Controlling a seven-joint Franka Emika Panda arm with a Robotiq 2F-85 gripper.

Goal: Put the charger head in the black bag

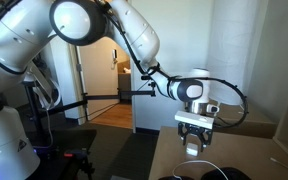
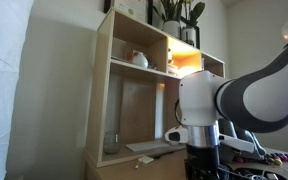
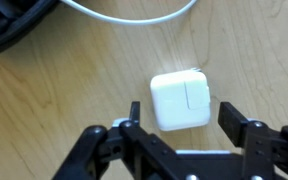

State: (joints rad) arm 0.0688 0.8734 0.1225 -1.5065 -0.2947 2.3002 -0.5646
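Observation:
The charger head [image 3: 180, 99] is a small white squarish block lying flat on the wooden table in the wrist view. My gripper [image 3: 181, 118] is open, directly above it, with one finger on each side and not touching it. The black bag [image 3: 12, 22] shows at the top left corner of the wrist view, and as a dark rounded shape [image 1: 209, 173] below my gripper [image 1: 194, 143] in an exterior view. A thin white cord [image 3: 134, 14] curves across the table beyond the charger head.
A tall wooden shelf unit [image 2: 134, 90] with a plant and small objects stands behind the table. An open doorway [image 1: 106, 85] is behind the arm. The wooden table [image 3: 64, 90] lies under the gripper.

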